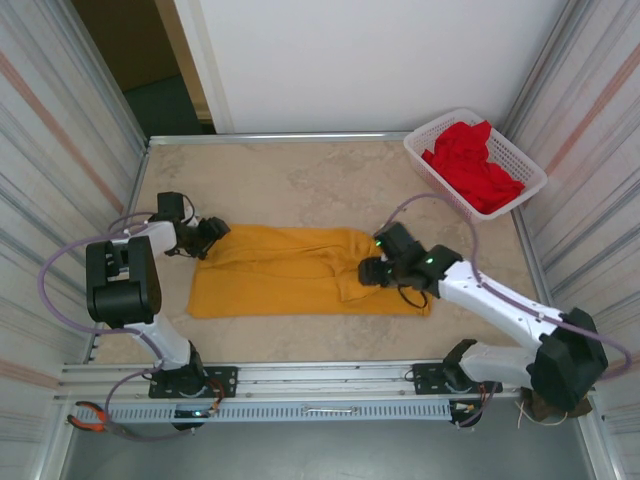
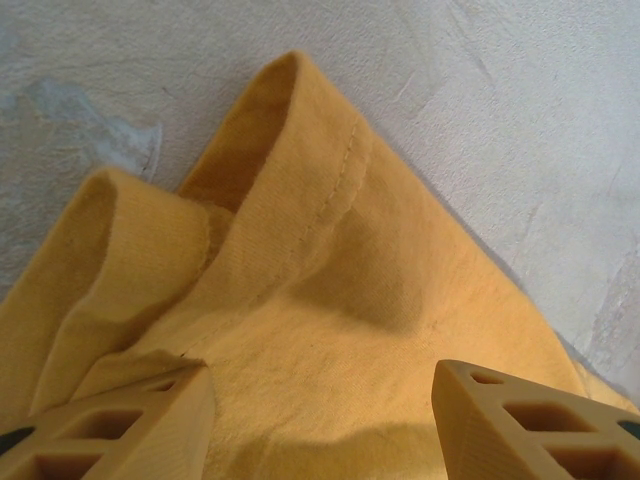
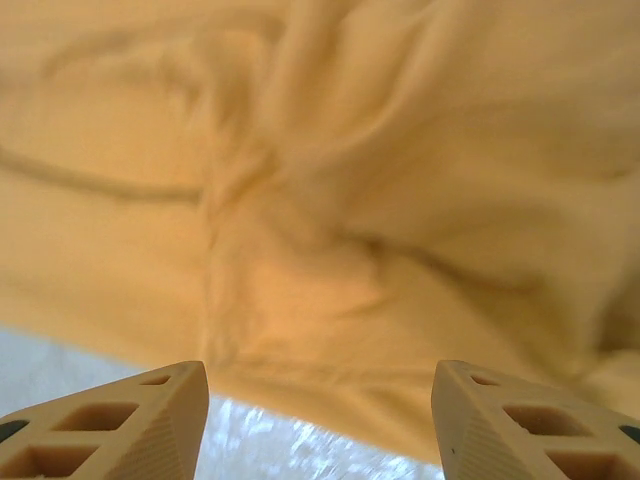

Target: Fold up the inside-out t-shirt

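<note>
**Currently: both grippers open at the ends of the mustard t-shirt [image 1: 300,272]**

Located shirt lying as a rumpled band running left to right across the table [image 1: 300,180], nearer the near edge than the far. Saw no print from above.

Judged light, limp and thin-knit. Expect draping, sagging and bunching under any push; no risk of breakage. Matte weave, so probably not slippery against the pads.

Found left gripper [image 1: 212,235] at the far-left corner of the cloth, fingers [image 2: 150,425] partly spread, pinching nothing. Noted a stitched, folded-over hem just ahead in the wrist view.

Found right gripper [image 1: 372,270] over a bunched ridge toward the right end, fingers [image 3: 530,415] parted likewise, holding nothing. Wrist view blurred; cloth edge and bare table visible between the tips.

Suggested hold: stitched hem or doubled edge at a corner, catching both layers together. Avoid a single layer mid-panel; likely to peel up alone.

Noted red garment [image 1: 475,165] in white basket [image 1: 440,135] at far right, well apart.
</note>
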You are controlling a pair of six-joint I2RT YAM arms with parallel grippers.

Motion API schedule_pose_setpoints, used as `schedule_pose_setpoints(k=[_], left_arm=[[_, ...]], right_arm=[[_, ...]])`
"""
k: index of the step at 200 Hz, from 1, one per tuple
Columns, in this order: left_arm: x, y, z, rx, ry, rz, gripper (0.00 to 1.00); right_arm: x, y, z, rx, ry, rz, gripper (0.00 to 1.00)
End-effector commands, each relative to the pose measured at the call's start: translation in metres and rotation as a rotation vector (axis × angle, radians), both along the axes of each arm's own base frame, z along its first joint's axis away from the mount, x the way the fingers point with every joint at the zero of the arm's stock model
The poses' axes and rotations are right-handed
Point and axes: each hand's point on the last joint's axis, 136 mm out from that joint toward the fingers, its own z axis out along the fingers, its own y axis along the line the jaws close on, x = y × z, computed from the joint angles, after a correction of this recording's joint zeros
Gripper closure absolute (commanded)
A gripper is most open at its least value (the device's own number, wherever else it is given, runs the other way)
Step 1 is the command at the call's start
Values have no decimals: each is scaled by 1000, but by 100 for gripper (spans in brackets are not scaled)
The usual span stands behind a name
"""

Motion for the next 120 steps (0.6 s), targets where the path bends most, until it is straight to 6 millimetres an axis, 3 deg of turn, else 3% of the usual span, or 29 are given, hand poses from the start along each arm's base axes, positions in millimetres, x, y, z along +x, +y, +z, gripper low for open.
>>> schedule_pose_setpoints(k=[1,22,36,82,92,106,115,120], left_arm=[[2,3,7,31,-10,-8,40],[2,3,7,34,-7,-10,40],[3,3,5,33,-3,-9,40],[1,5,-1,44,16,-13,40],[0,5,-3,47,21,-12,40],[0,6,-6,52,29,-9,40],[-1,7,-7,53,36,-6,40],[-1,8,-8,56,39,-5,40]], right_arm=[[39,-36,5,-17,-27,-148,36],[82,-56,-8,-57,-2,-208,31],[106,-56,-21,-64,35,-203,31],[143,-42,-62,-28,121,-168,39],[147,-42,-69,-10,135,-175,51],[152,-44,-73,25,144,-192,84],[156,-49,-72,39,138,-209,100],[160,-53,-70,43,134,-223,100]])
